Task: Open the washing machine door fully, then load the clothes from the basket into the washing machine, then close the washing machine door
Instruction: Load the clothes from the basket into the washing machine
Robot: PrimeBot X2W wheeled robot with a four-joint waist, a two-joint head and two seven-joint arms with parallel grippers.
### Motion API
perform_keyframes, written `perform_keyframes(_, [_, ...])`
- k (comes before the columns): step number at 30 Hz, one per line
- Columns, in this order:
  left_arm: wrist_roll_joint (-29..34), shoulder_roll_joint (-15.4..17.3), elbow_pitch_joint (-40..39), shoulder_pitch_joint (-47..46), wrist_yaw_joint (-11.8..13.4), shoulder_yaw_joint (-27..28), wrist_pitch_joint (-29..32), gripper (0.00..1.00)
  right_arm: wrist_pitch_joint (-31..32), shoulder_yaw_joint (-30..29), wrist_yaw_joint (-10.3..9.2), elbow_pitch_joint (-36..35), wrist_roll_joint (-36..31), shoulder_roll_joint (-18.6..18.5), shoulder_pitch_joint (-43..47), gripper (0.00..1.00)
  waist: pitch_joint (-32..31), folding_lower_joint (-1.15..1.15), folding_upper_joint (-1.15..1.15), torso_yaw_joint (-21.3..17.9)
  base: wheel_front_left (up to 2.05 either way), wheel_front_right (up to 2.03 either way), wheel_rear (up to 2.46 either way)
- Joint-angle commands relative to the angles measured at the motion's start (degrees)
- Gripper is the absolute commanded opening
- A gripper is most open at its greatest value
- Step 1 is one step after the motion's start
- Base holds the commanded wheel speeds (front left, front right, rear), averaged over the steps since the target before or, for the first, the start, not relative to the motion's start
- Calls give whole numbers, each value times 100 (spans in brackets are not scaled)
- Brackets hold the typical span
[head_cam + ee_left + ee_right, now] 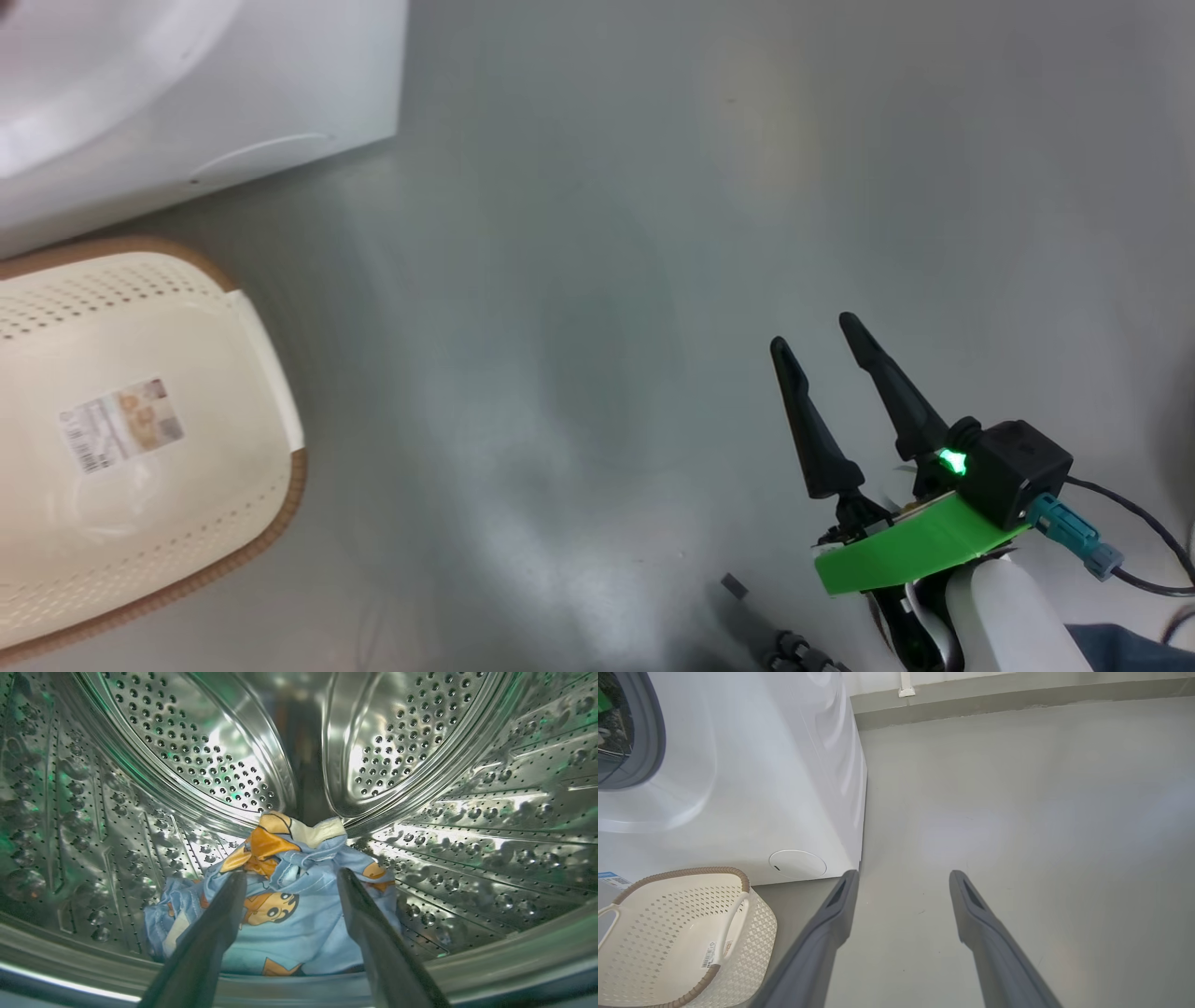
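Reaching deep into the washing machine [761,788], we hold our left hand [290,873] with its two fingers spread wide and nothing pinched between them. The clothes [289,926] lie in a loose blue heap on the bottom of the steel drum [187,756], just beyond the fingertips and a little below them. We judge that the bundle sits low and far enough in not to spill over the lip nearest the wrist. Spread fingers make sense here, since the fabric must fall free of them before the arm backs out.

Our right hand [814,334] is likewise spread and carries nothing. It hangs over the bare floor [607,233], well to the side of the machine, likely to leave the opening free for the other arm. The basket [121,299] sits on the floor far to that hand's left, close to the machine's front, with just a sticker [121,425] inside. We judge the loading done, which leaves closing the door.
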Motion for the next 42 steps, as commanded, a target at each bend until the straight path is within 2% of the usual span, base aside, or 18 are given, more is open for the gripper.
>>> perform_keyframes(1, [-89,95,-82,169,1,22,-62,100,-27,37,-6,-87,-63,-54,160,100,-130,0,0,190,0,0,0])
perform_keyframes(12, [-284,-358,-246,705,7,63,-164,100,-27,-65,-6,14,-263,-54,73,100,-563,0,0,540,0,0,0])
perform_keyframes(20, [-454,-654,-704,1434,54,209,-167,100,-27,-141,-6,135,-339,-54,98,100,-1037,0,0,751,0,0,0])
perform_keyframes(32, [-378,-1046,-1519,2759,-20,231,-168,100,-27,-261,-6,256,-277,-54,196,100,-1561,0,0,1028,0,0,0])
perform_keyframes(42, [-276,-1389,-2503,3896,-33,390,-168,100,-27,-349,-6,310,-193,-54,321,100,-1915,0,0,1170,0,0,0])
